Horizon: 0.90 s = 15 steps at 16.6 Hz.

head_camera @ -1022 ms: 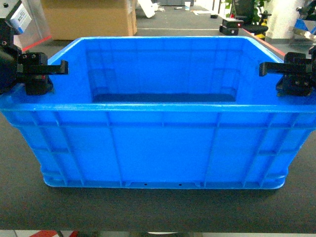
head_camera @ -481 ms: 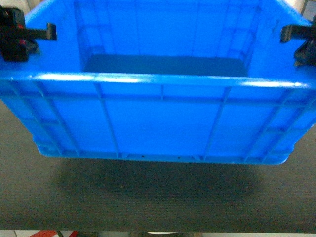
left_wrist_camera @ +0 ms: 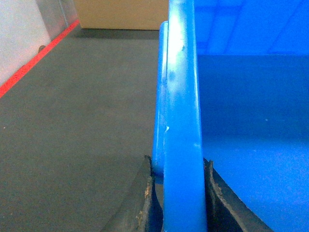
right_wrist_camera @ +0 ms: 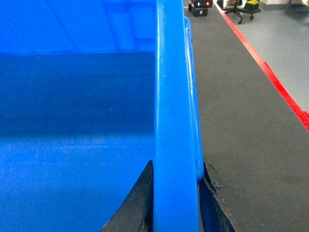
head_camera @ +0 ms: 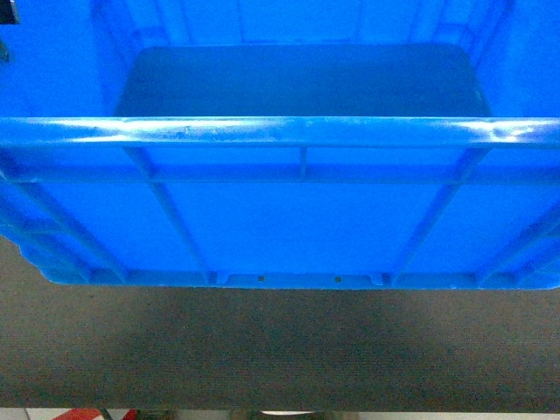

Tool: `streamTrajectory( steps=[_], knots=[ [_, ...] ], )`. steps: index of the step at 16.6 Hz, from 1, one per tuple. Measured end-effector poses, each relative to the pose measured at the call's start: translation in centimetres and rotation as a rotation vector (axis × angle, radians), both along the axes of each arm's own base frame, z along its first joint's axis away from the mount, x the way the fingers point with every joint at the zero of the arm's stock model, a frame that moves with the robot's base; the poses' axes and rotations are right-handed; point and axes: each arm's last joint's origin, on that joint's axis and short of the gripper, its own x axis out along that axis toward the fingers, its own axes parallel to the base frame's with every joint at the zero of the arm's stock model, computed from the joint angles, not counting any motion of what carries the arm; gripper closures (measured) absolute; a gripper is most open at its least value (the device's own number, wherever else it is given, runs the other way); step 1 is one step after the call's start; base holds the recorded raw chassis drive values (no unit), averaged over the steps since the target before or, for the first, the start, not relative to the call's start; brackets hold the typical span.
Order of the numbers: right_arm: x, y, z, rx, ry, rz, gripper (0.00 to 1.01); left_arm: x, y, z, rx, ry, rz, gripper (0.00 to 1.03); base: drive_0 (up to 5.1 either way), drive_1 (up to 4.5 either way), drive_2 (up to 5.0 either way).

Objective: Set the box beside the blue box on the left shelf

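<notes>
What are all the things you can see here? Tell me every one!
Crate: one, bright blue, open-topped and empty, filling the head view, held by both side rims.
Floor mat: one, dark grey, under and around the crate.
Red line: one along the mat's left edge, one along its right edge.
Cardboard box: one, brown, far behind on the left.
Black device: one, red light, far behind on the right.
Left gripper: one, black jaws clamped on the left rim.
Right gripper: one, black jaws clamped on the right rim.
</notes>
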Motion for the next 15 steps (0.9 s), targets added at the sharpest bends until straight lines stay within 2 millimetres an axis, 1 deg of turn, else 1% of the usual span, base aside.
streamTrajectory(
  steps=[1,2,8,15],
  knots=[
    [-0.80,0.18,0.15,-0.010,-0.022,0.013,0.81,-0.50,-0.01,-0.04,-0.003,-0.028,0.002,0.85,0.0,0.00,0.0],
    [-1.05,0.22,0.42,-0.016,-0.038,0.017,0.81,-0.83,-0.07,-0.03,0.001,-0.043,0.000,0.85,0.0,0.00,0.0],
    [-1.06,0.24,0.42,-0.022,-0.038,0.019,0.81,-0.95,-0.08,0.00,0.014,-0.046,0.003,0.85,0.0,0.00,0.0],
    [-1.06,0.24,0.40,-0.025,-0.036,0.020,0.81,-0.97,-0.12,-0.01,0.015,-0.046,0.005,0.86,-0.6,-0.59,-0.6]
  ],
)
